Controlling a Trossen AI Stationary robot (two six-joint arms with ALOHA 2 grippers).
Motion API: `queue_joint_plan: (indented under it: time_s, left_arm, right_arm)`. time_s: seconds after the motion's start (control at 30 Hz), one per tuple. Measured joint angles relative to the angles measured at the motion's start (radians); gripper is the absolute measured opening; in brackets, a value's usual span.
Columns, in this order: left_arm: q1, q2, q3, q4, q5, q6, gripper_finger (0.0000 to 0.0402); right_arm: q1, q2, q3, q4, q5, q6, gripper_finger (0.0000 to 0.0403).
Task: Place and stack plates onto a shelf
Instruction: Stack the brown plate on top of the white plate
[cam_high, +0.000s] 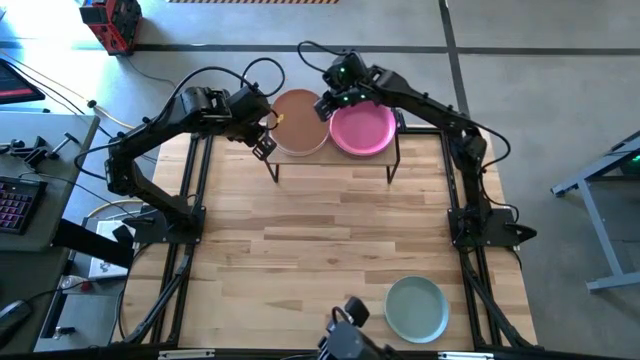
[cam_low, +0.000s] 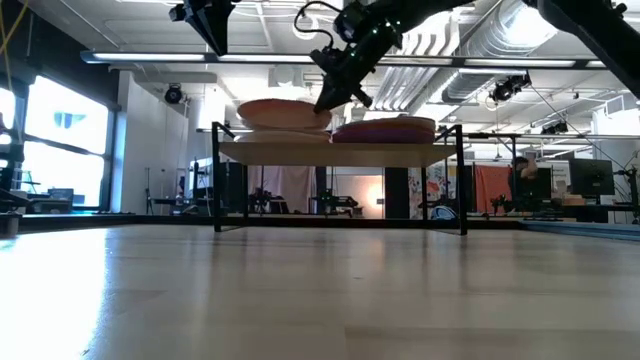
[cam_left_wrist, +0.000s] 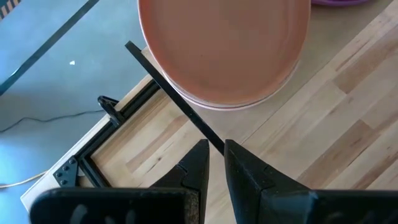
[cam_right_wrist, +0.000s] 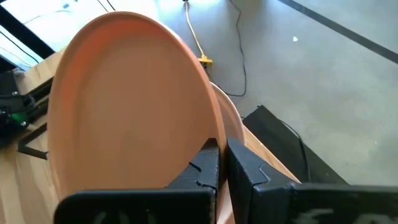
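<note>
High view shows the shelf (cam_high: 335, 160) at the table's far edge carrying two stacks: a terracotta plate (cam_high: 298, 120) on top at left, a magenta plate (cam_high: 362, 128) at right. The right gripper (cam_high: 327, 103) pinches the terracotta plate's right rim between its fingers (cam_right_wrist: 208, 165). The left gripper (cam_high: 264, 145), fingers pressed together and empty, hangs by the shelf's left end. A pale teal plate (cam_high: 416, 309) lies alone near the table's front right.

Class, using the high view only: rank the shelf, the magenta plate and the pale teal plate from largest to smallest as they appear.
1. The shelf: clearly largest, spanning two plates side by side.
2. and 3. The magenta plate and the pale teal plate look about equal. The magenta one sits raised, nearer the camera, so no ranking between them.
</note>
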Motion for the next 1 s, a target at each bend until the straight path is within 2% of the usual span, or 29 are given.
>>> queue_joint_plan:
  time_s: [0.73,1.0]
  left_arm:
    - [0.000,0.000,0.000,0.000,0.004,0.000,0.0039]
    - [0.000,0.000,0.000,0.000,0.004,0.000,0.0039]
  right_arm:
    - [0.004,0.037,-0.001,-0.027,0.005,0.000,0.0003]
    - [0.004,0.037,-0.001,-0.026,0.005,0.000,0.0064]
